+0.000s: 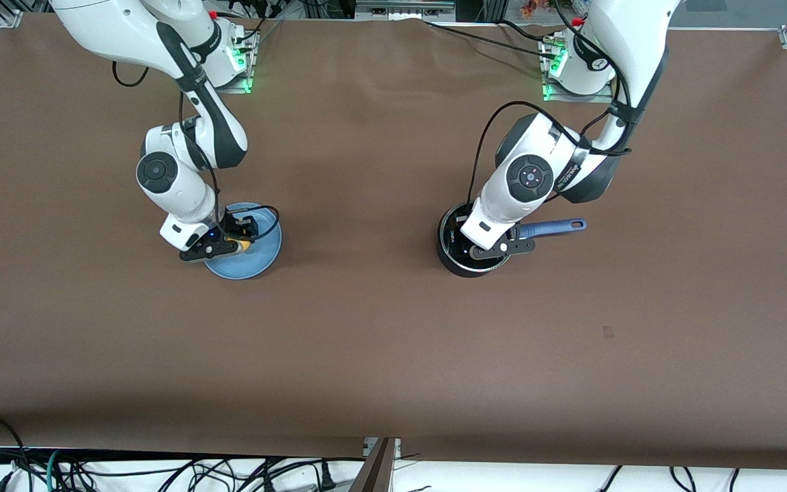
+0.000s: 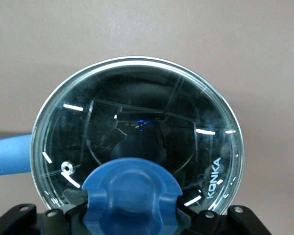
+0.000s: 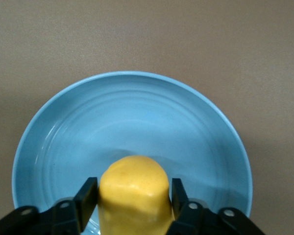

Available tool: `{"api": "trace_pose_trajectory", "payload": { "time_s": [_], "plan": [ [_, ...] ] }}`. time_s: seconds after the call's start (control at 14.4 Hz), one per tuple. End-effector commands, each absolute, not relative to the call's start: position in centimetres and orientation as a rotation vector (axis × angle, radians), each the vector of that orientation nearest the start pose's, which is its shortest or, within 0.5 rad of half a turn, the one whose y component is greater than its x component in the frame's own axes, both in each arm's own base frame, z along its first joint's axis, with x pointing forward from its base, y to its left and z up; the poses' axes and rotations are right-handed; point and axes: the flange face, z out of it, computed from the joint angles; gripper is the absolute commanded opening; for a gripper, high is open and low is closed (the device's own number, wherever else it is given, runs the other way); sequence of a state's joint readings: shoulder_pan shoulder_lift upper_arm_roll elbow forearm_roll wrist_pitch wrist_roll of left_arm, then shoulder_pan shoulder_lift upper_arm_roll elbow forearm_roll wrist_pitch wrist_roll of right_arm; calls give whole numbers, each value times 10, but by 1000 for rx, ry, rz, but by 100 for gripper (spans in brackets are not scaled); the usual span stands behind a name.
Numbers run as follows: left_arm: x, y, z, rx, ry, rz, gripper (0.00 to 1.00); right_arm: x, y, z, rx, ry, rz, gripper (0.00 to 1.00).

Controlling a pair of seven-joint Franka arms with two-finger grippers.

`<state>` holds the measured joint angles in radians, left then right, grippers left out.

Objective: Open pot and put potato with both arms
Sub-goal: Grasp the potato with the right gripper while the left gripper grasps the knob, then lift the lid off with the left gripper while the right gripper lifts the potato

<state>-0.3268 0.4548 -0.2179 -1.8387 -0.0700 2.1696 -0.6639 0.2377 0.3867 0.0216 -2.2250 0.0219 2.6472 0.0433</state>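
the smooth yellow potato point(image 3: 133, 193) sits on the blue plate point(image 3: 63, 127), between the closing fingers of the right tool point(image 3: 132, 198). the black pot point(image 1: 453, 263) with its glass lid point(image 2: 137, 112) stands toward the left arm's end of the tabletop point(image 1: 393, 355); the left tool point(image 2: 132, 215) is pressed onto the blue knob point(image 2: 131, 188), its fingertips hidden.

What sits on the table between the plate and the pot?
Nothing: in the front view the brown table is bare between the plate and the pot.
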Motion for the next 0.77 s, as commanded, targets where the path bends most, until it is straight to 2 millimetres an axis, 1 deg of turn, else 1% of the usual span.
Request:
{"api": "trace_pose_trajectory", "payload": {
  "time_s": [0.0, 0.14, 0.28, 0.35, 0.42, 0.49, 0.56, 0.63, 0.7],
  "plan": [
    [544, -314, 316, -3157, -264, 260, 0, 529, 141, 201, -3097, -305, -66, 24],
    [546, -299, 337, -3145, -257, 273, 0, 532, 141, 207, -3094, -312, -80, 20],
    [546, -278, 362, -3142, -193, 283, 0, 540, 143, 224, -3087, -325, -132, 20],
    [547, -261, 375, -3137, -173, 290, 0, 542, 145, 234, -3084, -326, -150, 20],
    [547, -245, 388, -3134, -130, 305, 0, 545, 151, 245, -3079, -325, -156, 20],
    [548, -225, 395, -3127, -119, 330, 0, 550, 165, 257, -3068, -346, -158, 20],
    [547, -204, 401, -3124, -104, 345, 0, 554, 185, 272, -3051, -380, -151, 20],
    [538, -191, 405, -3119, -55, 343, 0, 559, 207, 286, -3039, -370, -140, 20],
    [532, -171, 407, -3098, -12, 334, 0, 563, 236, 303, -3025, -303, -141, 20]
  ]
}}
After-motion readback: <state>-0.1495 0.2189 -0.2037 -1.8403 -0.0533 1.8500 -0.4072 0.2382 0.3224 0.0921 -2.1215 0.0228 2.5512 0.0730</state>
